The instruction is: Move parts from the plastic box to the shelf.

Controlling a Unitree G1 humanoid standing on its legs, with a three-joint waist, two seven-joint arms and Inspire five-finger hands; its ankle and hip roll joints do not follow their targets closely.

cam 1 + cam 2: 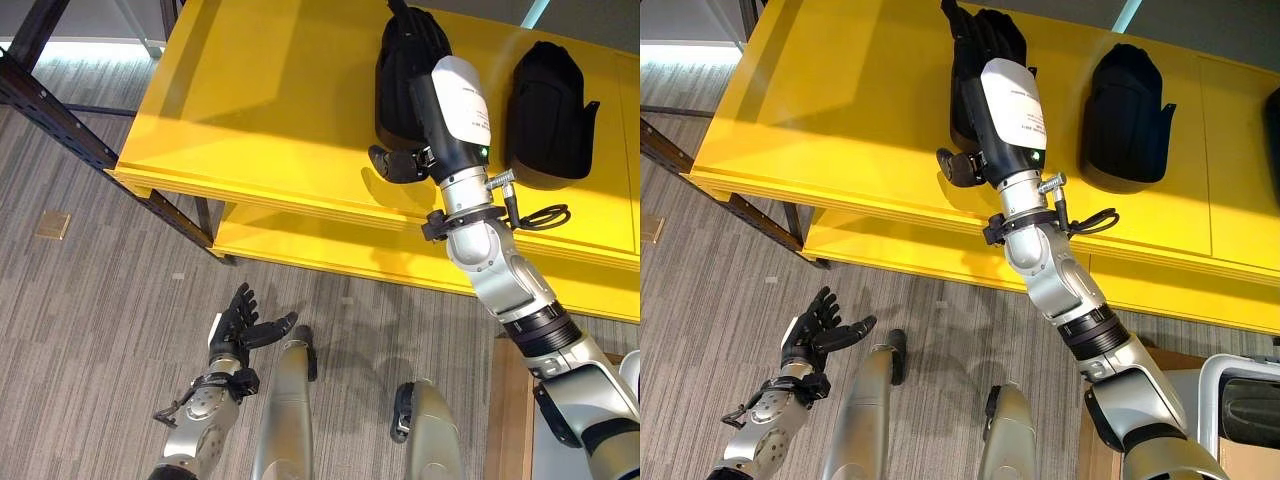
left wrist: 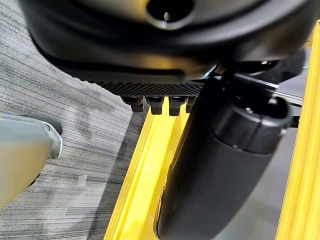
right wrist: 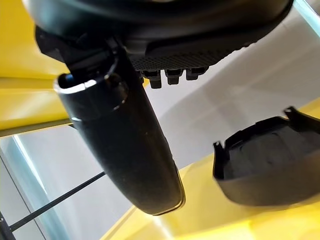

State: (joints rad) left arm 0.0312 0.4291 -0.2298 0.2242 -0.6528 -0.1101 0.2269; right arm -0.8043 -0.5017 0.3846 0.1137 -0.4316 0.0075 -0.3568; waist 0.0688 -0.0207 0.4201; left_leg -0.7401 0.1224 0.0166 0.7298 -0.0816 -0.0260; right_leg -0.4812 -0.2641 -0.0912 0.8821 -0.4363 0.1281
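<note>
Three black moulded parts lie on the yellow shelf (image 1: 280, 110). My right hand (image 1: 985, 45) reaches over the left part (image 1: 962, 120), fingers straight and laid along its top, thumb (image 1: 393, 163) sticking out near the shelf's front edge. I cannot tell whether the fingers touch it. The second part (image 1: 548, 110) rests apart to the right. In the right wrist view the thumb (image 3: 125, 150) is straight and a black part (image 3: 270, 165) lies on the yellow board beyond it. My left hand (image 1: 240, 322) hangs low over the floor, open, holding nothing.
A lower yellow shelf board (image 1: 330, 250) runs under the top one. Dark metal shelf framing (image 1: 50, 100) stands at the left. The pale plastic box (image 1: 1240, 400) with dark parts inside sits at the lower right, beside a brown surface (image 1: 510, 420). Grey striped carpet (image 1: 100, 300) covers the floor.
</note>
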